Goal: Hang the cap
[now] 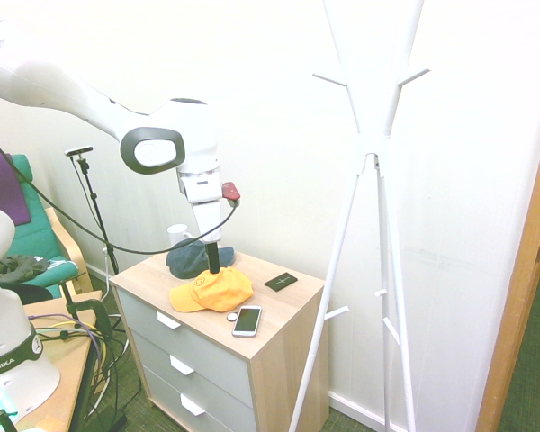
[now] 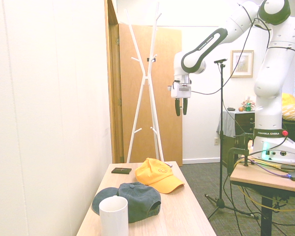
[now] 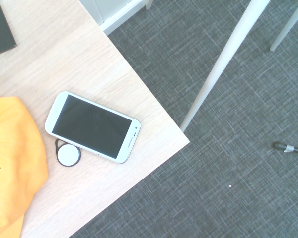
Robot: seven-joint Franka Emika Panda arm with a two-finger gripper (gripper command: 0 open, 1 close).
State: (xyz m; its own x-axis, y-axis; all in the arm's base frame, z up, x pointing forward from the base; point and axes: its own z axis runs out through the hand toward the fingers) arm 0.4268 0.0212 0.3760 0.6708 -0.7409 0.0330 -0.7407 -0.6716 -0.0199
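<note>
The yellow-orange cap (image 1: 214, 290) (image 2: 158, 174) lies crown up on the wooden dresser top (image 1: 292, 301), and its edge shows in the wrist view (image 3: 10, 163). My gripper (image 2: 181, 109) (image 1: 213, 259) hangs well above the dresser, off the cap's side and apart from it. It is open, with nothing between its two dark fingers. The white coat stand (image 1: 371, 153) (image 2: 146, 73) rises beside the dresser with bare pegs near its top.
On the dresser top are a dark blue-grey cap (image 2: 132, 196), a white cup (image 2: 113, 216), a white phone (image 3: 93, 126), a small round white tag (image 3: 68, 154) and a black card (image 2: 121, 170). Grey carpet lies beyond the dresser corner. A wooden door (image 2: 167, 88) stands behind the coat stand.
</note>
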